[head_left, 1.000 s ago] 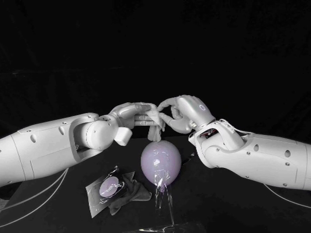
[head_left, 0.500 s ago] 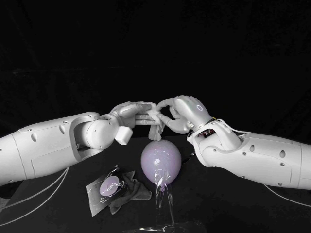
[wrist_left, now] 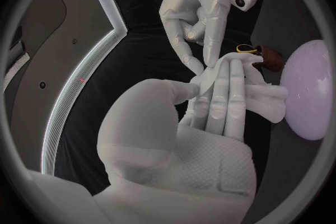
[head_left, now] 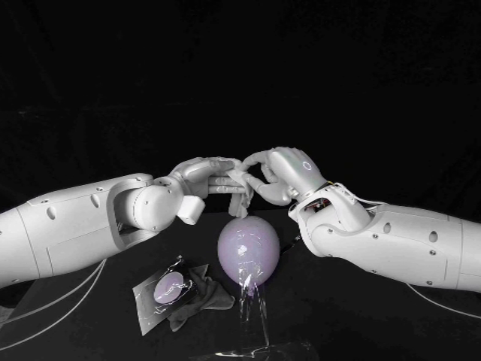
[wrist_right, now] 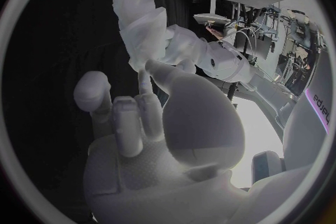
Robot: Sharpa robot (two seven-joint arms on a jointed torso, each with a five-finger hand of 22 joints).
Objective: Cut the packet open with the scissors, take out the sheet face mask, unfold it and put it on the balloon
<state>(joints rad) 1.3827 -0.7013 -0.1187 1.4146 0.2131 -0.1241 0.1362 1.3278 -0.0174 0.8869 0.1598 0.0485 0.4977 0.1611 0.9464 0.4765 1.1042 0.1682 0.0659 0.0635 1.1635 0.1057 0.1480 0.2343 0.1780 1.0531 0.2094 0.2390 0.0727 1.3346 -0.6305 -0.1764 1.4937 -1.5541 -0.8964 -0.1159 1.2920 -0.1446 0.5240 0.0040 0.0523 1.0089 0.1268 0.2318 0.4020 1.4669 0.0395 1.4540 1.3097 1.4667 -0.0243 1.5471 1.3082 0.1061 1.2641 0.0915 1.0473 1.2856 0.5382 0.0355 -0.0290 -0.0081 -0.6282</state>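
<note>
Over the dark surface (head_left: 338, 316), the robot's left hand (head_left: 203, 177) and right hand (head_left: 286, 171) meet above the pale purple balloon (head_left: 248, 248). Both pinch the sheet face mask (head_left: 238, 194), which hangs between them as a folded, crumpled wad just above the balloon's top. The opened packet (head_left: 167, 292) lies on the surface near the left arm. The unfolding step appears to be in hand. Done well, the left hand would anchor one layer while the right hand's fingertips (wrist_left: 193, 59) peel a single edge outward, the hands drawing apart slowly so the wet sheet opens without tearing or slipping free.
</note>
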